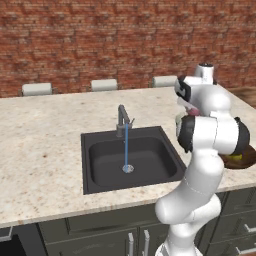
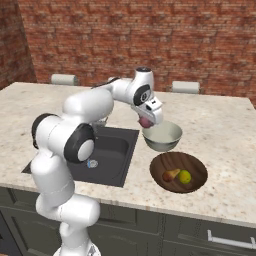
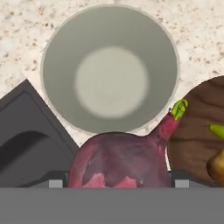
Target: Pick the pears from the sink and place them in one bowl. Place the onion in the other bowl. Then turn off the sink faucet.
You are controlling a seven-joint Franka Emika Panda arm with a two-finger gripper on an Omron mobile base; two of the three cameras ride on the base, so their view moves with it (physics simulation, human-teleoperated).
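Above grey bowl [image 3: 109, 70], end effector [image 2: 145, 121] grips onion [image 3: 120, 159]; right base view reveals pears [image 2: 178, 175] inside wooden bowl [image 2: 192, 162].

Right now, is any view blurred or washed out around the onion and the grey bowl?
Hand view: onion large, soft-edged, cut by the frame; grey bowl evenly lit, no glare. Right base view: sharp; onion under the claw is small. Left base view: arm partly hides both.
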